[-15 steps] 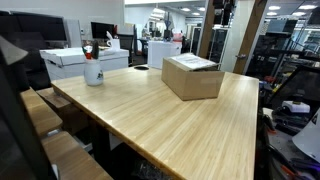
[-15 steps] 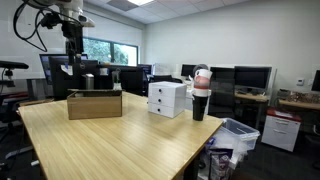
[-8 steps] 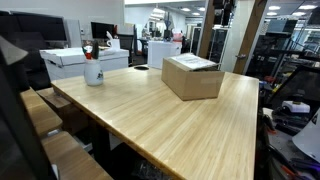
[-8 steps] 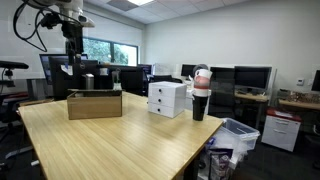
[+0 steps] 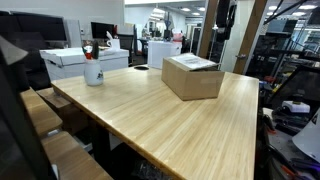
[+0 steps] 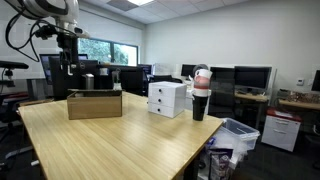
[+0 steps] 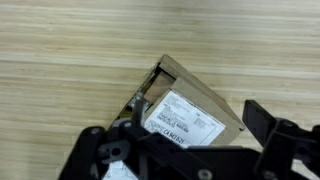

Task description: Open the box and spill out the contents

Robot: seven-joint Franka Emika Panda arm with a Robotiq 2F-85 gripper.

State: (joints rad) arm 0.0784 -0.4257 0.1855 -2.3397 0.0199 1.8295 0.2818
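Observation:
A partly open brown cardboard box [image 5: 192, 76] with a white label sits on the wooden table [image 5: 170, 125]; it also shows in an exterior view [image 6: 94, 104]. In the wrist view the box [image 7: 190, 112] lies right below me, turned at an angle, with its label facing up. My gripper [image 7: 175, 124] is open, its two black fingers spread wide on either side of the box top, empty. In an exterior view the gripper [image 6: 68, 66] hangs above the box's left end, apart from it. The gripper shows above the box in an exterior view.
A white drawer unit [image 6: 167, 98] and a cup [image 6: 200, 96] holding objects stand on the table beside the box; both also show in an exterior view [image 5: 75, 62], [image 5: 92, 69]. Lower wooden desktops line one table edge. A bin [image 6: 236, 136] stands on the floor.
The arm has come lower and shifted slightly sideways over the box. The box has not moved.

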